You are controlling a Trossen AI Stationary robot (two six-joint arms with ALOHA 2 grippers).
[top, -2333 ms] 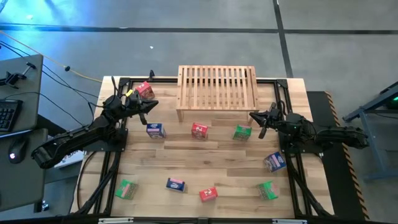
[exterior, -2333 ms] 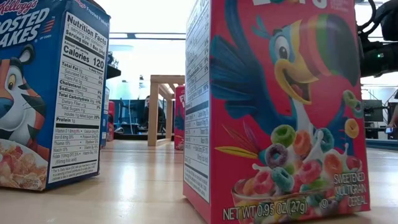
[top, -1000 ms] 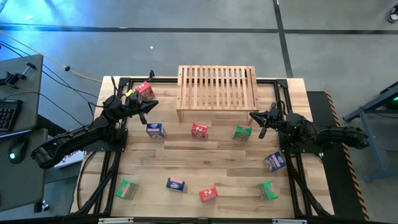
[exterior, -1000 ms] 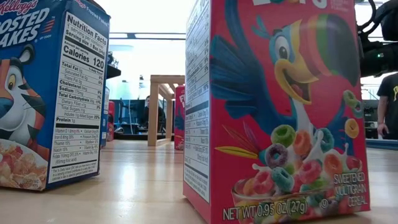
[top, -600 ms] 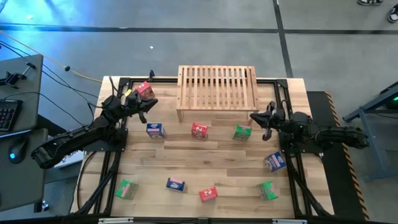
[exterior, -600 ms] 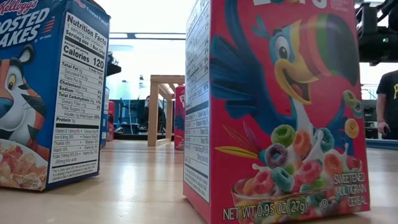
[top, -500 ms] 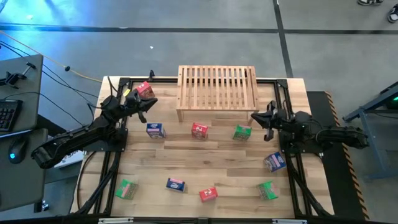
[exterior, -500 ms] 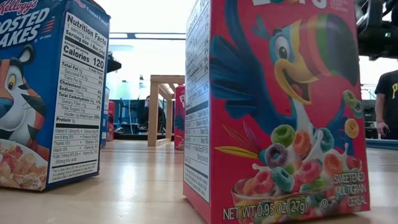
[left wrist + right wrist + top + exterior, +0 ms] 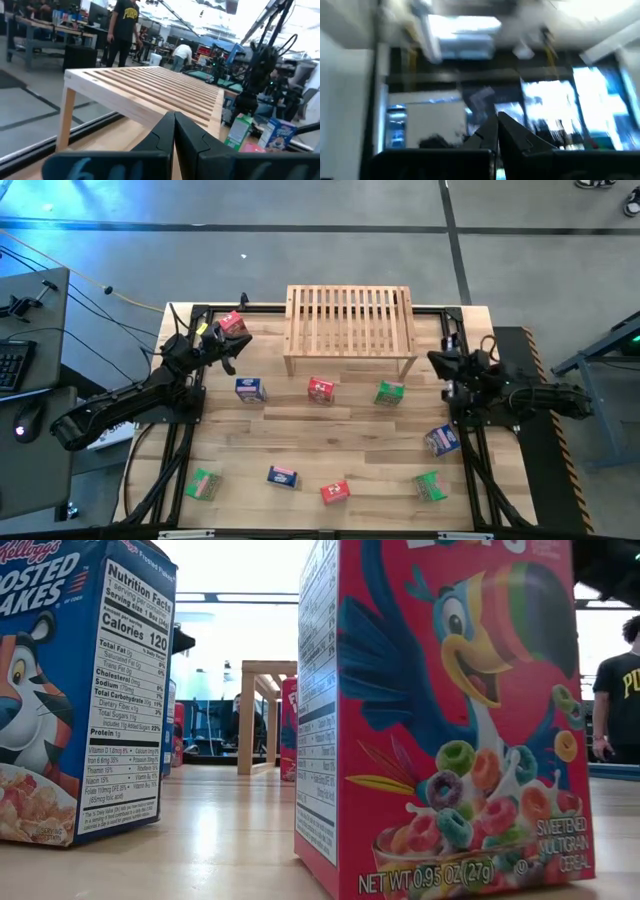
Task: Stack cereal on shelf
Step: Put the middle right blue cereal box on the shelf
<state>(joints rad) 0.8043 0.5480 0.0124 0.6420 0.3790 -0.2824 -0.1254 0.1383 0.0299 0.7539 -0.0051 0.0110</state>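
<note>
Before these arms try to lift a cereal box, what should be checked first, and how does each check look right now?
1. Shelf top free for boxes: ok, nothing lies on the slats.
2. Boxes within reach: ok, nine stand scattered on the table, such as the red box in front of the shelf.
3. Left gripper empty: ok, jaws shut on nothing, facing the shelf.
4. Right gripper empty: ok, jaws shut, pointing up into the room.
5. Jaws ready to take a box: not ok, both need opening.
6. People clear: ok, a person stands in the room beyond the table.
</note>
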